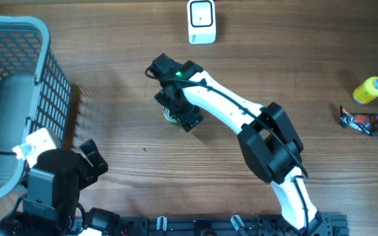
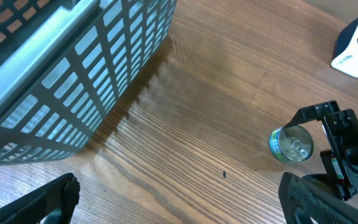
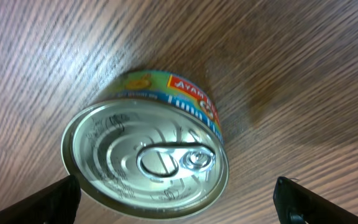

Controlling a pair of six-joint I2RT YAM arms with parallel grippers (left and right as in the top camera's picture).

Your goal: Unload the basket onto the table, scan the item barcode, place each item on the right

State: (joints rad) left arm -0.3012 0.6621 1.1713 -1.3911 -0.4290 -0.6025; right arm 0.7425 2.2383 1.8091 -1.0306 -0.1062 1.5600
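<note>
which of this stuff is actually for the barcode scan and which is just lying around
For the job:
can
white scanner
right gripper, open over the can

Lying about:
grey basket
yellow bottle
dark packet

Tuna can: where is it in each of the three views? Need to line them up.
Overhead: tuna can just left of centre, mostly hidden under the right gripper.
Left wrist: can near right edge, lid up.
Right wrist: can fills the centre.
Shared landmark: white scanner, top centre overhead, top-right corner in left wrist; absent from right wrist.
</note>
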